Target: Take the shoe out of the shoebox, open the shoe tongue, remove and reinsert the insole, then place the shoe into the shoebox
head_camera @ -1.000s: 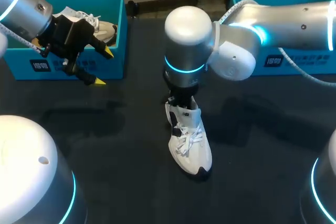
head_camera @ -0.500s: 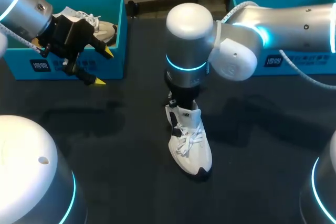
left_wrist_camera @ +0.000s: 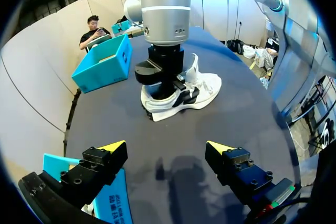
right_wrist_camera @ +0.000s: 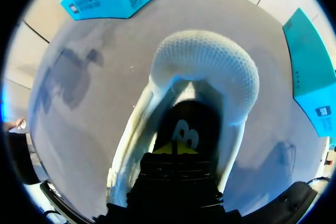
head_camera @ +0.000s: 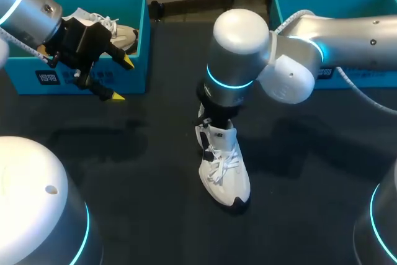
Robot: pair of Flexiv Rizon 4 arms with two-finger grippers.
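Shoe (head_camera: 224, 166) stands unheld. Right gripper (right_wrist_camera: 176, 149) is sunk in its opening, grip can't tell; a pull may lift or tip it. Left gripper (left_wrist_camera: 164, 146) wide open, empty.

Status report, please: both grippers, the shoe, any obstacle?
Left gripper open, empty, near left shoebox. Right gripper down inside shoe, grip unclear. Shoe on table, not boxed. Second shoe in left shoebox.

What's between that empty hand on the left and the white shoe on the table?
Nothing: only bare dark table separates the left hand from the shoe, clearest in the left wrist view.
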